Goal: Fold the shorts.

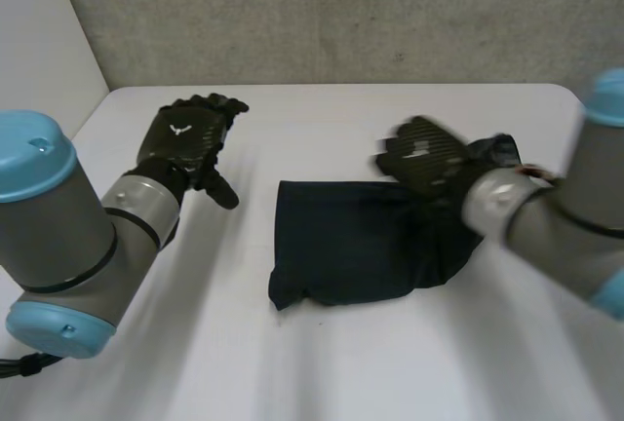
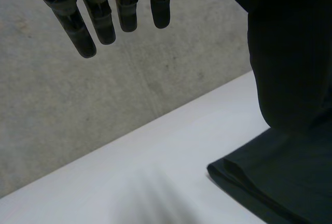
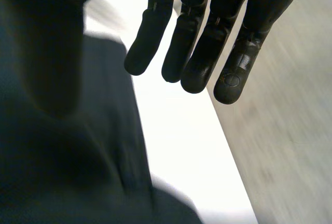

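The dark navy shorts (image 1: 351, 246) lie folded in a rough rectangle on the white table (image 1: 292, 363). The right hand (image 1: 424, 158) is over their far corner with its fingers (image 3: 197, 68) straight and relaxed, gripping nothing. The cloth lies below its palm, short of the fingertips. The left hand (image 1: 185, 143) is well apart from the shorts, its fingers (image 2: 104, 24) straight and empty.
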### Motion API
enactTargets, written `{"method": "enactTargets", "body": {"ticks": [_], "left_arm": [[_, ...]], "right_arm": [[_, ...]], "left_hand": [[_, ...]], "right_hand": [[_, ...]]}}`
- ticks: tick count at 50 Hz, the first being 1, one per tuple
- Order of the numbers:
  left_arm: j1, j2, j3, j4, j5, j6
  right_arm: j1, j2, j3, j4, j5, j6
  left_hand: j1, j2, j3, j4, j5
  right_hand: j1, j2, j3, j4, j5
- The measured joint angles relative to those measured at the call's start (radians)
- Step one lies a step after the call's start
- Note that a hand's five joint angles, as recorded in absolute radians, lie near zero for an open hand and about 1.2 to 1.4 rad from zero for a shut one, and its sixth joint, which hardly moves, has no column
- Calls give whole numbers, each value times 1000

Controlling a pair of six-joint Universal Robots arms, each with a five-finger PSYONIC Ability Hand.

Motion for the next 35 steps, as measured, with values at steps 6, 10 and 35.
{"method": "enactTargets", "body": {"ticks": [6, 10, 35], "left_arm": [[23, 32, -8, -1, -1, -1], [34, 41, -13, -1, -2, -1], [30, 42, -47, 2, 7, -1]], "right_arm": [[231, 158, -172, 61, -15, -8], [318, 270, -240, 65, -32, 0], [-329, -124, 261, -207, 96, 495]], "left_hand": [[0, 0, 0, 0, 0], [0, 0, 0, 0, 0], [0, 0, 0, 0, 0]], "right_hand": [[0, 0, 0, 0, 0], [0, 0, 0, 0, 0], [-671, -800, -809, -823, -91]]}}
